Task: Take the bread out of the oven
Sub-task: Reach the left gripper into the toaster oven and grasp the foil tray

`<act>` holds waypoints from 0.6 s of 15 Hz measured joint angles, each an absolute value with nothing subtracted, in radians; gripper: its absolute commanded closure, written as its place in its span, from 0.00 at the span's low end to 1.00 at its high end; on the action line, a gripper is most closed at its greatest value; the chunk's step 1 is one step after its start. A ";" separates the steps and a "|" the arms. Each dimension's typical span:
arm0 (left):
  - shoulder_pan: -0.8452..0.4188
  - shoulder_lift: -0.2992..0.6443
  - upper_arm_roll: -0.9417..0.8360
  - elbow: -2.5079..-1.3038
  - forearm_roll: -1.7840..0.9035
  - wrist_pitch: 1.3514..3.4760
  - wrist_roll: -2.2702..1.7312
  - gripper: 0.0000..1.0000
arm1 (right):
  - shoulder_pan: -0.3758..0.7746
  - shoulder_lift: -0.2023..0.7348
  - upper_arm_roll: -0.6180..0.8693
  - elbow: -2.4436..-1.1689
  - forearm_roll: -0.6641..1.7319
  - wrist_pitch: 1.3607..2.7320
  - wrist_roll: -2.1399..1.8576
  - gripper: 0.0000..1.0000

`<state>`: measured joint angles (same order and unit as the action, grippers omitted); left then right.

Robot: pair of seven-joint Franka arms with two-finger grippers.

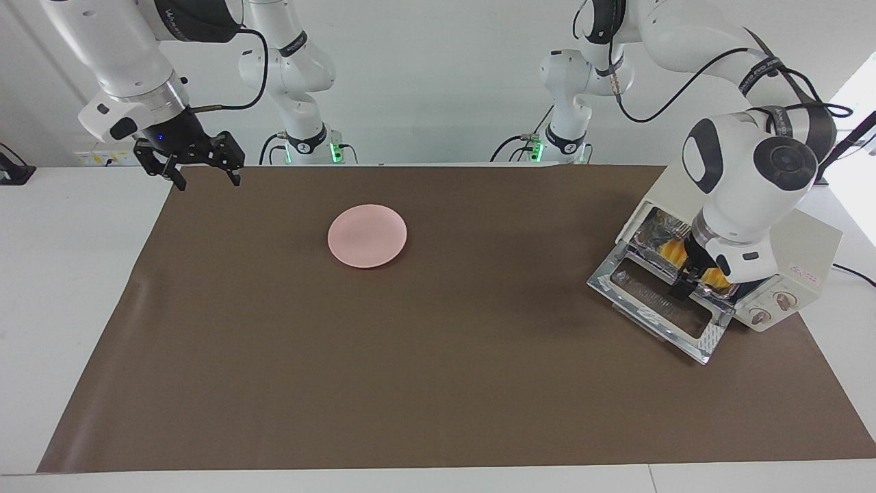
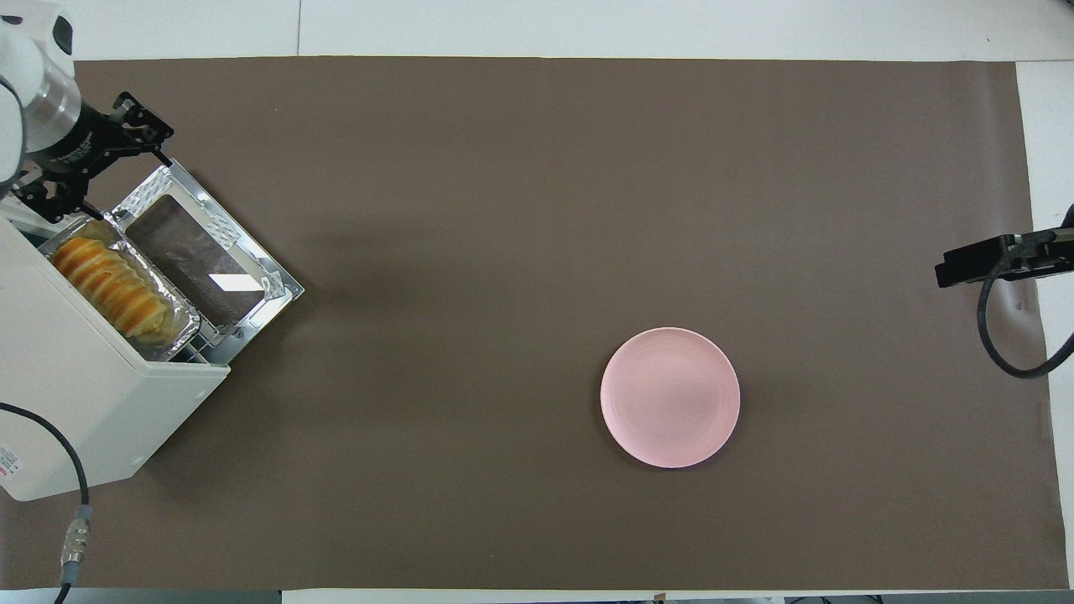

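The cream-white oven [image 1: 807, 239] [image 2: 75, 394] stands at the left arm's end of the table, its glass door [image 1: 657, 301] [image 2: 210, 260] dropped flat. The bread [image 1: 673, 252] [image 2: 109, 285], golden and ridged, lies in a silver foil tray [image 2: 180, 323] on the rack in the opening. My left gripper [image 1: 694, 281] [image 2: 96, 172] hangs open at the oven's mouth, right by the bread and the tray's edge; its wrist hides part of the bread in the facing view. Contact cannot be told. My right gripper [image 1: 209, 181] waits open over the mat's edge at the right arm's end.
A round pink plate [image 1: 367, 235] [image 2: 669, 397] lies on the brown mat [image 1: 438, 376], toward the robots and roughly mid-table. A black cable [image 2: 50, 453] runs over the oven's top. White tabletop borders the mat at both ends.
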<state>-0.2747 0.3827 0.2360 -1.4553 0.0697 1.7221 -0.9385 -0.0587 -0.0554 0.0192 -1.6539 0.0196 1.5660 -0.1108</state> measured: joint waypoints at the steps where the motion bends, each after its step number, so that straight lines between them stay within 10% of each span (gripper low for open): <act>1: -0.275 0.376 0.238 -1.491 0.070 1.745 -0.962 0.00 | -0.059 -0.055 0.020 -1.654 0.020 1.566 -0.111 0.00; 9: -0.277 0.299 0.242 -1.663 0.071 1.840 -1.001 0.00 | -0.058 -0.055 0.030 -1.654 0.020 1.561 -0.111 0.00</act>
<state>-0.2767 0.2986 0.2425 -1.6632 0.0712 1.8403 -1.0011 -0.0583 -0.0554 0.0304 -1.6539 0.0196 1.5605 -0.1108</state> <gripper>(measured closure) 0.000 0.000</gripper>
